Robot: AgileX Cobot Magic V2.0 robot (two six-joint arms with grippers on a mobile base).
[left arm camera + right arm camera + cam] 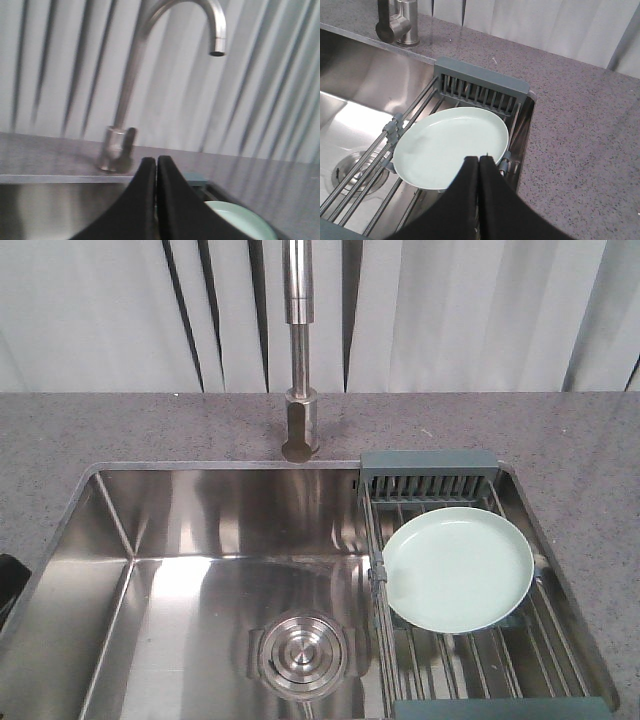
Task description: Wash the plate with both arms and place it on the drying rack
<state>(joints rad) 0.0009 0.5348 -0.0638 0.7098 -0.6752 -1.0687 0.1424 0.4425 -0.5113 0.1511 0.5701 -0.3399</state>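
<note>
Mint-green plate (458,568) lies flat on drying rack (430,486) rods, right of frame, over the steel sink (200,540). Left gripper (156,165) closed, empty, at the far left edge of the frame. Right gripper (479,162) closed, empty, held up clear of the plate, out of the front view.

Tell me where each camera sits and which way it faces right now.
Front view: high, looking down on the sink, tap and plate lying on the drying rack; a black sliver at the left edge, the left gripper.
Left wrist: low over the sink, facing the tap; left gripper with jaws closed.
Right wrist: above the rack, angled down at the plate; right gripper with jaws closed.
All three share the plate and tap.
</note>
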